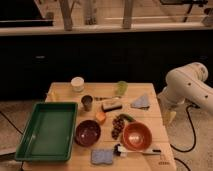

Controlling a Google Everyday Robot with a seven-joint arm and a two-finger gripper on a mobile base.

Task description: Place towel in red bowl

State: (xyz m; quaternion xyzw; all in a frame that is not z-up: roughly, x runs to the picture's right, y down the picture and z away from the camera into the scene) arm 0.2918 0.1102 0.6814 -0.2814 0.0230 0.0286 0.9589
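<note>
A grey-blue folded towel (141,102) lies on the wooden table (65,92) near the right edge, towards the back. The red bowl (136,136) stands at the front right and looks empty. My gripper (169,117) hangs pointing down off the table's right edge, to the right of the towel and level with the gap between towel and bowl. It touches neither. The white arm (187,85) rises behind it at the right.
A green tray (47,131) fills the front left. A dark purple bowl (88,132), grapes (119,126), an orange sponge (100,116), a black brush (111,105), a metal cup (87,102), a white cup (77,83) and a green cup (121,88) crowd the middle. A blue cloth pad (102,156) lies at the front edge.
</note>
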